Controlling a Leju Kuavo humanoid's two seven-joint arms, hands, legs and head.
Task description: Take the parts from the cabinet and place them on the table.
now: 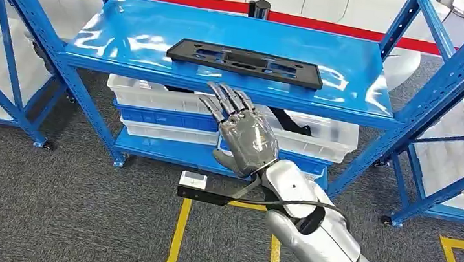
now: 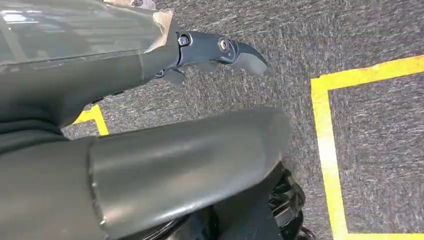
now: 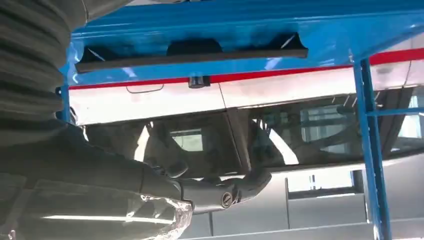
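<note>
A long flat black part [image 1: 244,63] with cut-outs lies on the top blue shelf [image 1: 129,35] of the cabinet. My right hand [image 1: 242,132] is raised in front of the shelf's front edge, just below and short of the part, with its fingers stretched out towards it and nothing in them. In the right wrist view the part [image 3: 190,55] shows edge-on on the shelf beyond my right hand [image 3: 150,185]. My left hand [image 2: 125,75] hangs over the grey carpet with a finger extended, and it holds nothing.
White bins [image 1: 320,137] sit on the lower shelves behind my right hand. Blue racks with more bins stand to the left [image 1: 4,48] and right [image 1: 451,128]. Yellow tape lines [image 1: 178,236] mark the carpet. A black cylinder [image 1: 259,8] stands behind the shelf.
</note>
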